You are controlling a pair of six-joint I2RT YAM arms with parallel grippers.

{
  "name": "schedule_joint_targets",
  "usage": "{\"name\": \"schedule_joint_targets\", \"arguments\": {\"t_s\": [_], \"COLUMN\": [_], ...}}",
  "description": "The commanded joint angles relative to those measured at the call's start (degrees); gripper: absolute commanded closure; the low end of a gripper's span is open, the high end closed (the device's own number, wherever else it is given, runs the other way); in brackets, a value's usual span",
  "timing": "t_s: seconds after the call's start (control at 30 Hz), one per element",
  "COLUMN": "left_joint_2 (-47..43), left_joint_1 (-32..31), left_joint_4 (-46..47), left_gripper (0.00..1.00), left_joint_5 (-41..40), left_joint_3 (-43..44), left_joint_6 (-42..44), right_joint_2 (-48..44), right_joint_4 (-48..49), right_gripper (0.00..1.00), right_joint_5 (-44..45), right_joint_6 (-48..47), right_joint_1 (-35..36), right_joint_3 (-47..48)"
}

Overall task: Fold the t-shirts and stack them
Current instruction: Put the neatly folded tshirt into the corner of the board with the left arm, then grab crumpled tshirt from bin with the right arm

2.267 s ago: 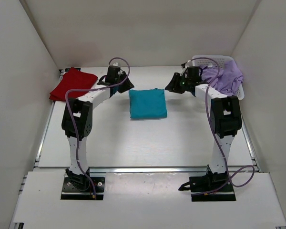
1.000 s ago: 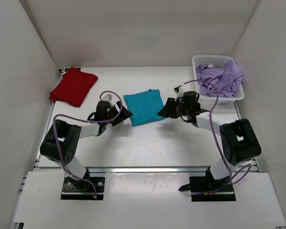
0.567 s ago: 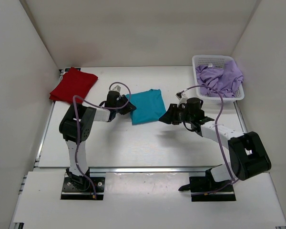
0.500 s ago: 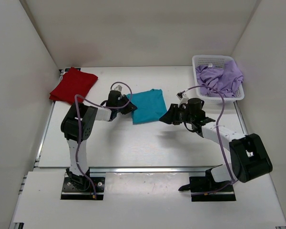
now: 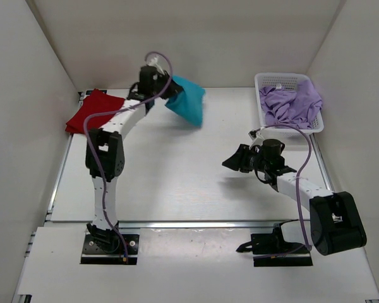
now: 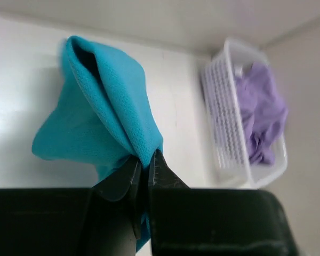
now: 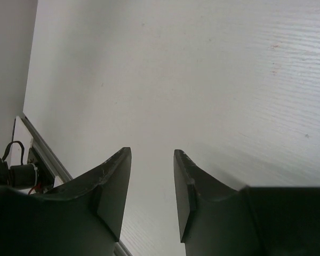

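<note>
My left gripper [image 5: 168,89] is shut on the teal t-shirt [image 5: 187,101] and holds it in the air near the back wall; the shirt hangs bunched from the jaws. In the left wrist view the teal t-shirt [image 6: 104,117] is pinched between the closed fingers [image 6: 161,172]. The red t-shirt [image 5: 95,112] lies folded at the back left of the table. The lavender t-shirt [image 5: 294,103] lies crumpled in the white basket [image 5: 269,81]. My right gripper [image 5: 232,161] is open and empty, low over the table at mid right; its wrist view shows only bare table between the fingers [image 7: 115,176].
The basket also shows in the left wrist view [image 6: 224,112] with the lavender t-shirt [image 6: 261,114] in it. White walls close the table at the back and both sides. A metal rail [image 5: 208,224] runs along the table's near edge.
My left gripper has lifted the teal shirt off the table's middle and carried it up and back toward the left. My right gripper has stayed open and drawn back toward the front right.
</note>
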Motion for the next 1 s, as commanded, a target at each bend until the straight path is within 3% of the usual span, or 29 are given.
{"name": "schedule_joint_targets", "arguments": {"t_s": [0.0, 0.2, 0.3, 0.33, 0.37, 0.4, 0.6, 0.8, 0.9, 0.93, 0.97], "left_joint_2": [-6.2, -15.1, -19.9, -21.0, -22.3, -23.3, -28.7, -34.8, -37.7, -38.4, -38.7], "left_joint_1": [9.5, 26.3, 33.4, 36.0, 38.6, 39.7, 45.7, 44.7, 38.5, 34.3, 29.5], "left_joint_4": [-7.2, -0.3, 4.3, 8.3, 11.1, 12.1, 15.8, 17.7, 18.6, 18.4, 18.0], "left_gripper": [1.0, 0.99, 0.78, 0.6, 0.25, 0.02, 0.01, 0.01, 0.02, 0.01, 0.02], "left_joint_5": [0.5, 0.2, -3.8, -4.4, -4.2, -3.2, -3.0, -3.5, -5.3, -5.8, -6.7], "left_joint_3": [3.6, -10.0, -23.0, -27.9, -32.6, -34.2, -45.1, -52.2, -55.0, -55.2, -54.5], "left_joint_6": [3.1, -1.9, -4.6, -5.9, -7.6, -9.0, -13.4, -14.2, -11.1, -10.6, -9.0], "right_joint_2": [-0.4, 1.8, 1.5, 1.4, 1.0, 1.0, 0.1, -1.1, -1.1, -1.0, -0.4], "right_joint_4": [2.5, 3.5, 3.8, 3.8, 3.9, 3.7, 4.1, 5.4, 2.4, 0.8, -1.7], "right_gripper": [0.64, 0.64, 0.64, 0.64, 0.64, 0.63, 0.58, 0.58, 0.8, 0.96, 1.0], "right_joint_5": [-1.8, -3.3, -3.3, -4.0, -4.1, -4.0, -4.3, -3.3, 2.1, 5.5, 8.8], "right_joint_6": [-0.3, -0.1, -0.3, -0.5, 0.0, -0.4, -0.1, 0.6, -0.3, -0.9, -1.1], "right_joint_1": [0.0, 2.0, 3.4, 3.9, 3.9, 4.1, 5.0, 5.8, 7.7, 8.4, 9.3], "right_joint_3": [-0.1, 0.2, -0.8, -1.7, -2.3, -2.3, -4.7, -5.8, -2.8, -1.0, 1.5]}}
